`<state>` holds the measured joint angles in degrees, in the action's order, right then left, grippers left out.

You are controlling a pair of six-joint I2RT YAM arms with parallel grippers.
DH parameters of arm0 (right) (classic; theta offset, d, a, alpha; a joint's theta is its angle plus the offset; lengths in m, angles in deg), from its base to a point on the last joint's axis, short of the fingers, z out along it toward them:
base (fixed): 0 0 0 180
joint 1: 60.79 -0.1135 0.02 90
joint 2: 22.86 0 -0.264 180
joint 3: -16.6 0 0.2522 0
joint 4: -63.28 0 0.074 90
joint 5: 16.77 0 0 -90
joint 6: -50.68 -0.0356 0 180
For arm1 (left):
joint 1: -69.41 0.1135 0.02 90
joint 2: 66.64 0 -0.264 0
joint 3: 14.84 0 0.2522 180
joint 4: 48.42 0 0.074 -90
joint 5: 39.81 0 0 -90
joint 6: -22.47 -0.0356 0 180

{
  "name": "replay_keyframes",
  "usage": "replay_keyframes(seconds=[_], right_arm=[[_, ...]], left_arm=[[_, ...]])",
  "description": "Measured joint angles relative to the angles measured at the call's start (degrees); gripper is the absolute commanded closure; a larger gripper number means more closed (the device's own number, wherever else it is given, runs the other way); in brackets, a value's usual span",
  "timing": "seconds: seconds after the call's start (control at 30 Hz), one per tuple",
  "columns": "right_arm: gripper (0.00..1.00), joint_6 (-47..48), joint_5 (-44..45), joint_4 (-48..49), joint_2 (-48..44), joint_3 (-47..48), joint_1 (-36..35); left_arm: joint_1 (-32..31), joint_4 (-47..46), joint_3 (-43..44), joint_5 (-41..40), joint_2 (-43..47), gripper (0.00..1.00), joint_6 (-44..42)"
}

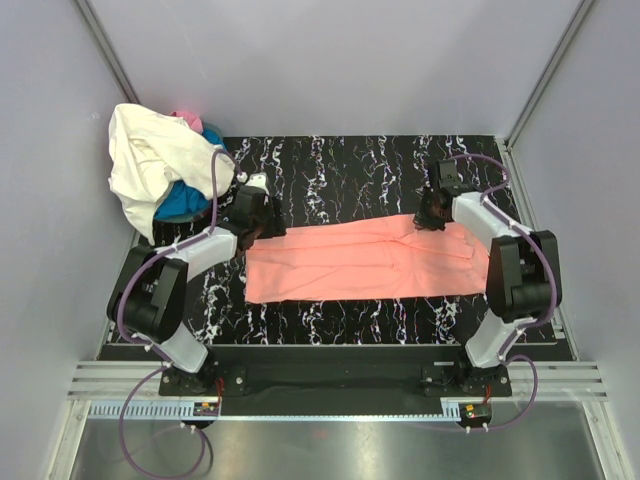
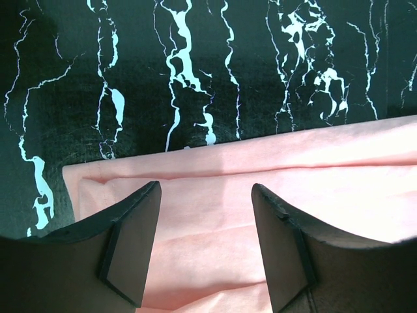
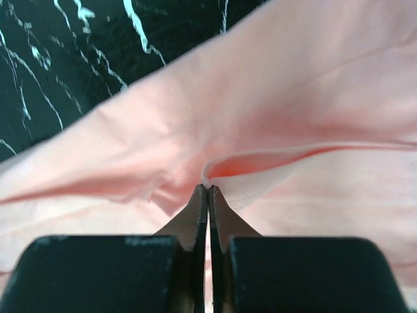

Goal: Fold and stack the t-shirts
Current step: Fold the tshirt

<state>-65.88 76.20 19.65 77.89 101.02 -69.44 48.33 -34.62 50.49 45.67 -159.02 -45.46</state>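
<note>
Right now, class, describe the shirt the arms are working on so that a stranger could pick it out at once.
Find the black marbled table; across its middle lies the salmon-pink shirt, spread in a long band. Unlike the cream-white shirt and blue shirt heaped at the far left corner, it alone lies flat.
</note>
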Motion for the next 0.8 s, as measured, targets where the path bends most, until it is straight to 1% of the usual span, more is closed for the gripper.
replay_keyframes(seconds=[0.17,0.37,0.53,0.7,0.73,0.77,0.8], right_arm=[[1.00,0.5,1.0,0.1,-6.1,-5.7,-1.1],[1.00,0.1,1.1,0.3,-8.9,-12.7,-2.5],[1.00,-2.1,1.2,2.0,-12.0,-19.4,-5.2],[1.00,-5.8,3.7,3.1,-16.5,-24.7,-6.6],[0.95,-6.5,4.3,3.2,-17.6,-25.7,-6.7],[0.67,-7.1,5.0,3.2,-18.5,-26.4,-6.8],[0.55,-8.1,5.4,3.2,-19.3,-26.9,-6.8]], left_arm=[[-1.0,0.5,0.0,-0.1,0.4,0.37,0.3],[-3.2,1.4,0.4,-0.3,0.4,0.37,0.5],[-5.2,3.0,2.5,-0.8,0.4,0.37,0.5],[-7.2,3.9,4.4,-1.3,0.4,0.37,0.7],[-7.6,4.2,4.8,-1.5,0.4,0.37,0.7],[-7.9,4.4,5.0,-1.6,0.4,0.37,0.7],[-8.0,4.4,5.2,-1.7,0.4,0.37,0.7]])
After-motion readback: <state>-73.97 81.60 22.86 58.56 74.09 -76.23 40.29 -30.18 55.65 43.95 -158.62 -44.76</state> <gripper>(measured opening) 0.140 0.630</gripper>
